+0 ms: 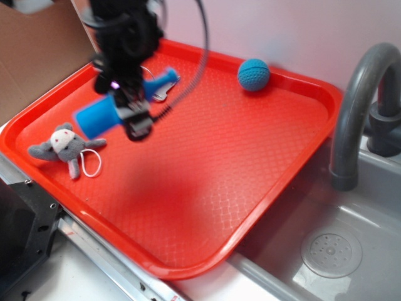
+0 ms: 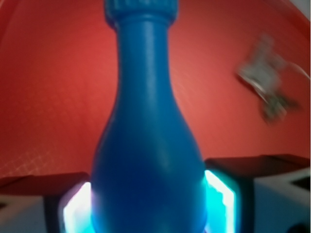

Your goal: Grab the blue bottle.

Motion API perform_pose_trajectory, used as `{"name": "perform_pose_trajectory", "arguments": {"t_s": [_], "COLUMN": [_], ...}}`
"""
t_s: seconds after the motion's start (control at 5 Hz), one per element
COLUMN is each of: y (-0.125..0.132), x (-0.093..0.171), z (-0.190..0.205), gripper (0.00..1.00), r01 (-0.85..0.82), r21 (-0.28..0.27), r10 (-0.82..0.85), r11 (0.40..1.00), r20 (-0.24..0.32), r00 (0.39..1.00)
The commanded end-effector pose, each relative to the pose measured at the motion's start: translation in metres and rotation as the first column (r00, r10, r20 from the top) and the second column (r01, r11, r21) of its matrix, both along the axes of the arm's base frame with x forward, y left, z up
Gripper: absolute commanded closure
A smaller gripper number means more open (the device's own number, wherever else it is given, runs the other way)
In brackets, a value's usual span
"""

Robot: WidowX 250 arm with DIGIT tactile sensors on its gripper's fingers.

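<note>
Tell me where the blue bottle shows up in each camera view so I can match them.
Exterior: the bottle is upper left, lying across in the tool, above the red tray.
Wrist: the bottle fills the centre, cap at the top edge, body between the tool's fingers at the bottom.
Shared landmark: the red tray, behind the bottle in both views.

Bottle (image 1: 103, 114): bright blue plastic, smooth bulging body, narrow neck, ridged cap. Lying near-horizontal above tray, lifted, cap toward tray's far rim. Body pinched between fingers of hand (image 1: 128, 113).
</note>
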State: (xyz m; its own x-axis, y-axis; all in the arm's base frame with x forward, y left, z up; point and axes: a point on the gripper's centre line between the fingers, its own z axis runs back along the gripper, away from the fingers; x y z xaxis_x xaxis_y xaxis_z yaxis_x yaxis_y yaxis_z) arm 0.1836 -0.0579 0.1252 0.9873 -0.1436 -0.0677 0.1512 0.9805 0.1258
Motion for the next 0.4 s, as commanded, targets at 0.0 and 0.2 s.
{"name": "perform_pose_trajectory", "arguments": {"t_s": [0.0,0.2], "y": [0.001,0.007], "x": [-0.032,-0.028], "z": [0.068,0.052], "gripper": [1.00,1.00], "r01": [-0.239,-0.185], "r21": [-0.033,-0.166], "r10": [0.241,0.209], "r11": [0.970,0.969], "r20": [0.178,0.142], "r00": [0.954,0.968]}}
